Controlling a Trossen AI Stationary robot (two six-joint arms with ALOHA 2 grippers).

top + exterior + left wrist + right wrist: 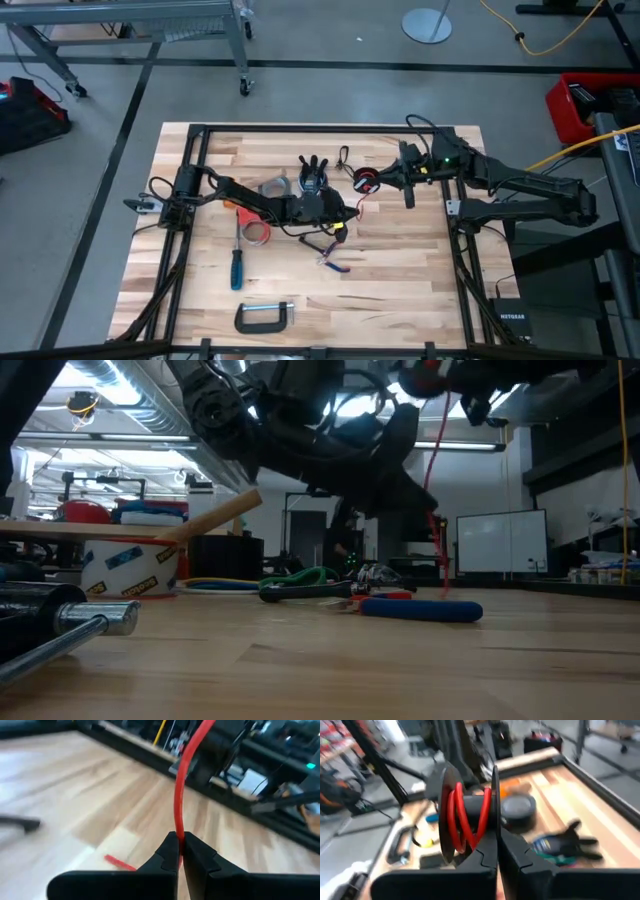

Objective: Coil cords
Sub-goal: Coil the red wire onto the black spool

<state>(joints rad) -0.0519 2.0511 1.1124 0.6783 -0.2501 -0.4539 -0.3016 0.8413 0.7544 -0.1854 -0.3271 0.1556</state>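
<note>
Red cord (179, 795) runs up and away from the left gripper (180, 851), whose fingers are pinched shut on it in the left wrist view. From above, that gripper (335, 222) sits mid-table beside a black glove (314, 175), the cord barely visible there. The right wrist view shows the spool (467, 820) wound with red cord, clamped at its rim by the closed right gripper (497, 845). From table height, the cord (440, 490) hangs down toward blue-handled pliers (420, 609)
</note>
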